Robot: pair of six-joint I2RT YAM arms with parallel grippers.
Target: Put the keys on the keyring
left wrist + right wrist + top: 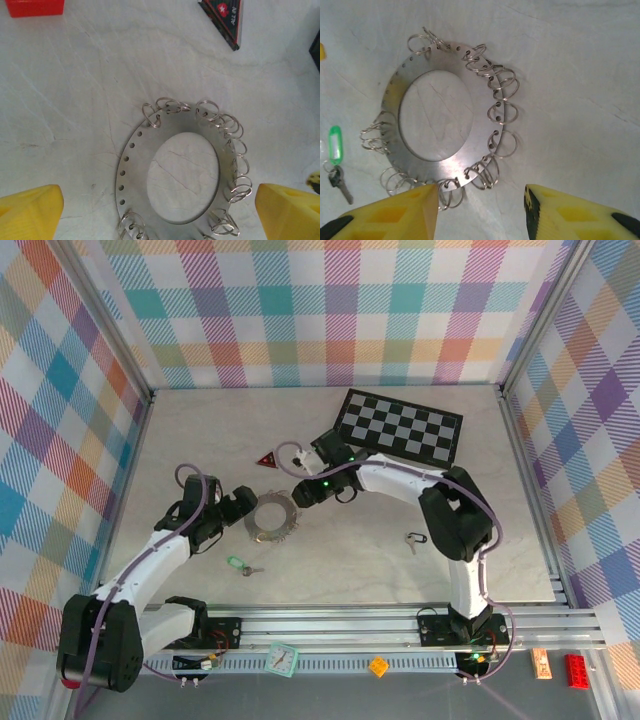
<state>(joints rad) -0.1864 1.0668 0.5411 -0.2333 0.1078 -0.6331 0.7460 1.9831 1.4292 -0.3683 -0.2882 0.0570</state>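
The keyring (pixel 271 517), a flat grey metal ring with small wire rings hooked round its rim, lies flat on the table between both grippers. My left gripper (pixel 235 508) is open just left of it. In the left wrist view the keyring (pixel 131 160) lies between the yellow fingers (pixel 35 210) of the left gripper (pixel 159 200). My right gripper (pixel 300 490) hovers at its right edge. The right gripper (pixel 480 197) has its jaws apart over the rim of the keyring (pixel 485 117), holding nothing. A key with a green tag (pixel 238 564) (pixel 336 145) lies nearer. A key with a black clip (pixel 413 539) lies farther right.
A dark red triangle (pixel 266 460) (pixel 225 20) lies behind the keyring, and a black-and-white checkered board (pixel 398 426) lies at the back right. A red block (pixel 35 7) shows at the top left of the left wrist view. Plaid walls enclose the table.
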